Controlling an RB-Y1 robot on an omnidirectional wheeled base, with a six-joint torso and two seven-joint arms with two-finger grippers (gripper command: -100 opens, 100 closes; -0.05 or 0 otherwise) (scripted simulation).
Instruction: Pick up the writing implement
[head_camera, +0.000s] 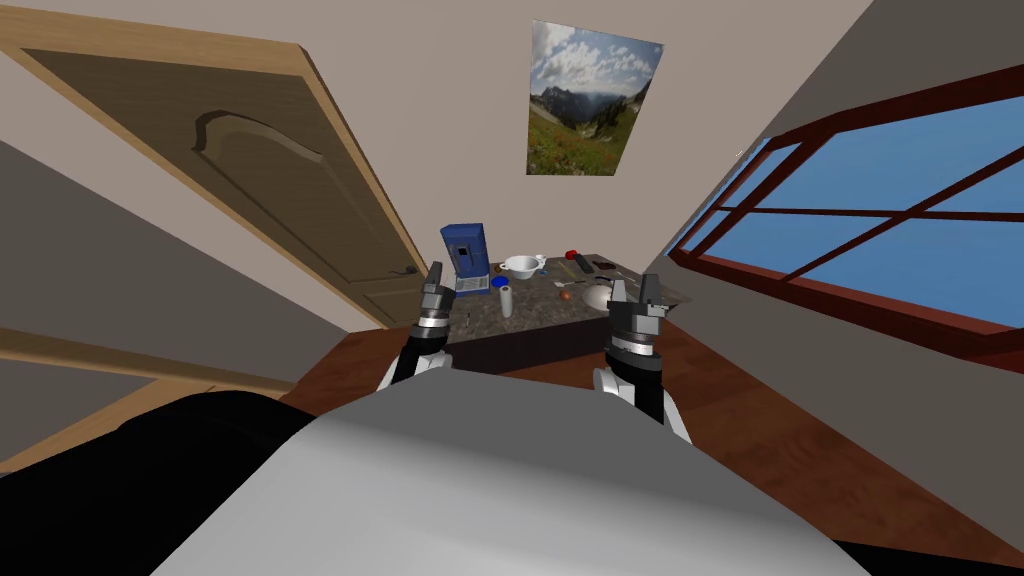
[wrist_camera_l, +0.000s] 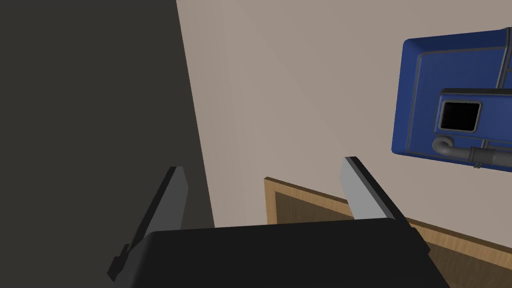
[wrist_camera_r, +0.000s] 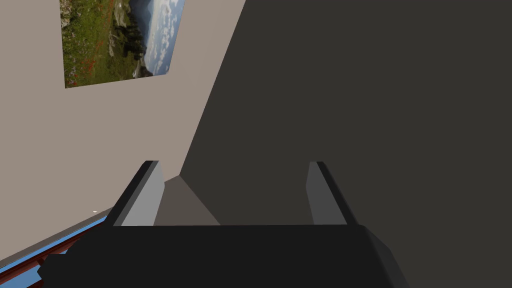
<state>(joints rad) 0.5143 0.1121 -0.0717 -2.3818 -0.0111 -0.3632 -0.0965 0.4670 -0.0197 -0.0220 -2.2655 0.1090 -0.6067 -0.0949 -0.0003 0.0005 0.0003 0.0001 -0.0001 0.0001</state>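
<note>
A dark speckled table (head_camera: 530, 310) stands ahead against the far wall with small things on it. Among them, a thin pale stick-like item (head_camera: 582, 265) lies near the far right, beside a small red object (head_camera: 572, 254); it is too small to tell whether it is the writing implement. My left gripper (head_camera: 436, 272) is raised at the table's near left corner and open (wrist_camera_l: 265, 187), with nothing between its fingers. My right gripper (head_camera: 633, 289) is raised at the near right corner, also open (wrist_camera_r: 235, 182) and holding nothing. Both are short of the small items.
On the table are a blue box-shaped machine (head_camera: 466, 256) (wrist_camera_l: 455, 95), a white bowl (head_camera: 522, 266), a white upright cylinder (head_camera: 506, 300), a small orange thing (head_camera: 566, 294) and a white dish (head_camera: 598, 296). A wooden door (head_camera: 250, 170) is at the left, a red-framed window (head_camera: 870, 230) at the right.
</note>
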